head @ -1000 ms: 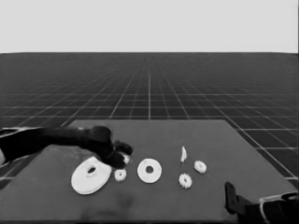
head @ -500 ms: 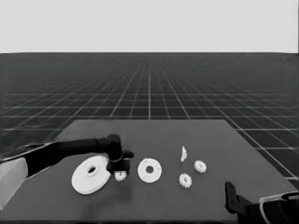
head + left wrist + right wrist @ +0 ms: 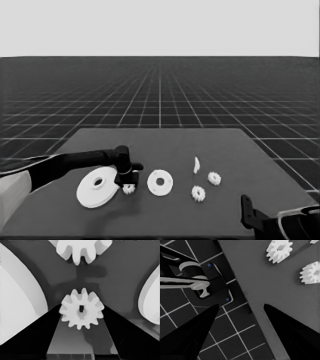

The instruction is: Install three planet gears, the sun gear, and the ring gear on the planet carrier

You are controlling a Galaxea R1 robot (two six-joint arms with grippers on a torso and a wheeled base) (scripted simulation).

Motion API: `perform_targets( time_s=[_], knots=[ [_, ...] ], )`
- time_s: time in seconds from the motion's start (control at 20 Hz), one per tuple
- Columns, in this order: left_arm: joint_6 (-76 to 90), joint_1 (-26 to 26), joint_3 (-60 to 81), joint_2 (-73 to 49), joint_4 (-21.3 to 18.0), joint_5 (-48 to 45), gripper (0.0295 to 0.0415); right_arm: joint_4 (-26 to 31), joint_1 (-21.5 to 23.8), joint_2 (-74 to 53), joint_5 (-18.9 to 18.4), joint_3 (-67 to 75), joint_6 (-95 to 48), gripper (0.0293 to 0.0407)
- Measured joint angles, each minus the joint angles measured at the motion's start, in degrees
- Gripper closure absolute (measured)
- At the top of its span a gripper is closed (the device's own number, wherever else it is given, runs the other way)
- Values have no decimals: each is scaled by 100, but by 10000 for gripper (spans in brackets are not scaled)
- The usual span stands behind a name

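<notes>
My left hand (image 3: 128, 183) is down around a planet gear (image 3: 81, 309) between the larger round part (image 3: 98, 188) and, at its 3 o'clock, the smaller round part (image 3: 160, 182); fingers open, nothing gripped. Next: close, lift, carry it there.

A dark table (image 3: 165, 220) with a flat, rectangular top occupies the lower half of the frame. Beyond it, a dark floor (image 3: 160, 95) ruled with a pale grid extends to a straight horizon. A pale blank band (image 3: 160, 27) fills the upper frame.
</notes>
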Motion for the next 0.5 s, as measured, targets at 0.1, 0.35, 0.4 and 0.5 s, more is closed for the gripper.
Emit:
perform_targets(
  time_s=[0.1, 0.35, 0.4, 0.5],
  knots=[
    [0, 0, 0, 0, 0, 0, 398, 0, 0, 0, 0, 0, 0, 315],
    [-228, -392, 439, -143, -407, 243, 398, 0, 0, 0, 0, 0, 0, 315],
    [-338, -736, 636, -201, -693, 351, 398, 0, 0, 0, 0, 0, 0, 315],
    [-406, -1059, 749, -230, -985, 423, 398, 0, 0, 0, 0, 0, 0, 315]
  ],
)
